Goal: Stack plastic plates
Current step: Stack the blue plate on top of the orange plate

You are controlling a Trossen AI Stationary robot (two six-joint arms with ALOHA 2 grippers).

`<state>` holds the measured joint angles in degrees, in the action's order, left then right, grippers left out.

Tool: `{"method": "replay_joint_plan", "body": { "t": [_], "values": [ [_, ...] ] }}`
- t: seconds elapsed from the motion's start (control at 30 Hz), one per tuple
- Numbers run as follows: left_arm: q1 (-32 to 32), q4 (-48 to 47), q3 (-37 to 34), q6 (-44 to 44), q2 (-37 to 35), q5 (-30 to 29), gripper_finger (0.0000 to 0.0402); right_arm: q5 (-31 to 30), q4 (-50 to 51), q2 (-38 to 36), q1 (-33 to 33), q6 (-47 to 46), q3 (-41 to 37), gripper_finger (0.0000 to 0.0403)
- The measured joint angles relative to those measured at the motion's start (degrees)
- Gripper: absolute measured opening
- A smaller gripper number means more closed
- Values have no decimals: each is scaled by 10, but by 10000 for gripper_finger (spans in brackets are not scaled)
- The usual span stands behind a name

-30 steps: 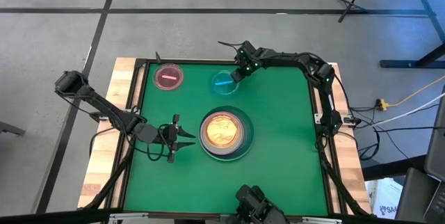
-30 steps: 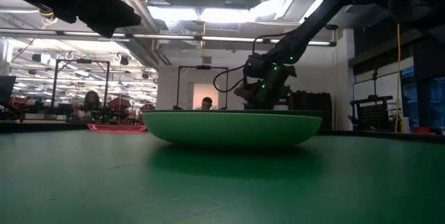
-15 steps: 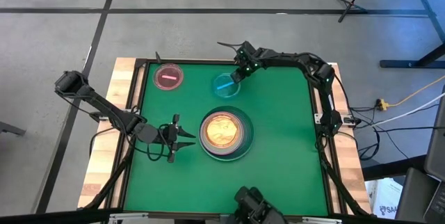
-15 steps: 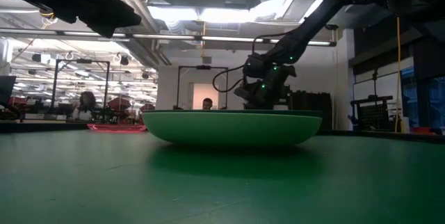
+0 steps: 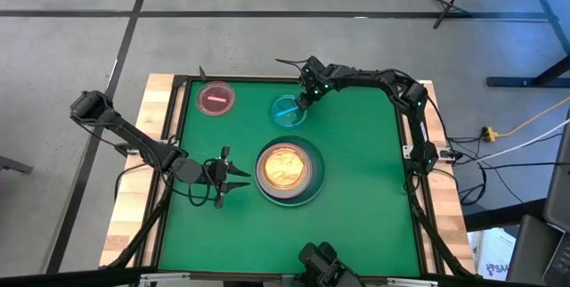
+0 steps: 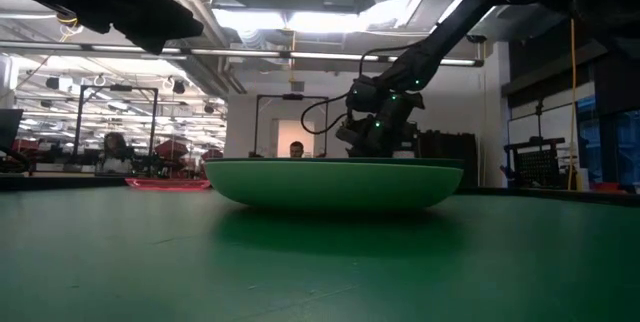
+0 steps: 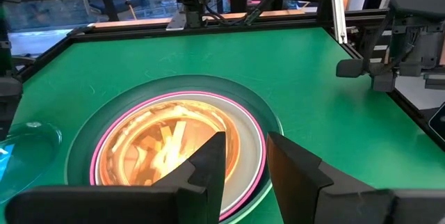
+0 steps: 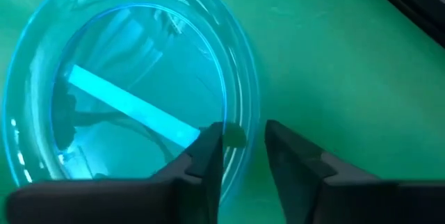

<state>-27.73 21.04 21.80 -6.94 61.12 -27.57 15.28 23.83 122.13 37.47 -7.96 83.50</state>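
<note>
A stack of plates (image 5: pixel 287 173) sits mid-table: a dark green large plate at the bottom, a pink rim (image 7: pixel 257 130) showing inside it, and an amber translucent plate (image 7: pixel 170 140) on top. A small pink plate (image 5: pixel 216 99) and a small blue translucent plate (image 5: pixel 287 110) lie flat near the far edge. My right gripper (image 5: pixel 302 100) is at the blue plate's right rim (image 8: pixel 236 99), open, one finger inside the rim and one outside. My left gripper (image 5: pixel 239 177) waits open just left of the stack. My right gripper (image 8: pixel 243 132) comes at the blue plate from above with its fingers on either side of the rim. Whether a finger touches the rim, I cannot tell. The plate lies flat on the table.
The green mat has a raised dark frame (image 5: pixel 403 135) around it and open room on the right and near sides. In the low view the stack's green plate (image 6: pixel 330 184) fills the middle, and the right arm (image 6: pixel 380 122) stands behind it. People sit far off in the room beyond.
My right gripper has edged a little toward the table's left, farther over the blue plate's rim. The left arm and the other plates have kept still; the blue plate has turned and shifted slightly toward the near side.
</note>
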Motion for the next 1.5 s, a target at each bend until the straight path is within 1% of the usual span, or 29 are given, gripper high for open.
{"method": "replay_joint_plan", "body": {
  "t": [0.07,0.23,0.3,0.47,0.53,0.83,1.27,1.33,1.5],
  "values": [
    [0,0,0,0,0,0,99,-8,0,0,0,8,0,98],
    [0,0,0,0,0,0,99,-11,0,0,0,9,0,27],
    [0,0,0,0,0,0,99,-11,0,0,1,14,0,8],
    [-2,0,0,-3,0,1,99,-12,-2,-2,0,23,0,14],
    [-4,0,0,-3,0,1,99,-14,-2,-6,1,25,0,8],
    [-4,0,0,-4,0,-4,99,-38,-8,-52,1,39,2,1],
    [-4,0,0,-4,0,-5,99,-43,27,-161,1,53,2,1],
    [-4,0,0,-4,0,-5,99,-35,40,-176,0,53,2,1],
    [-4,0,0,-4,0,-5,99,36,83,-201,-13,59,2,0]
  ]
}}
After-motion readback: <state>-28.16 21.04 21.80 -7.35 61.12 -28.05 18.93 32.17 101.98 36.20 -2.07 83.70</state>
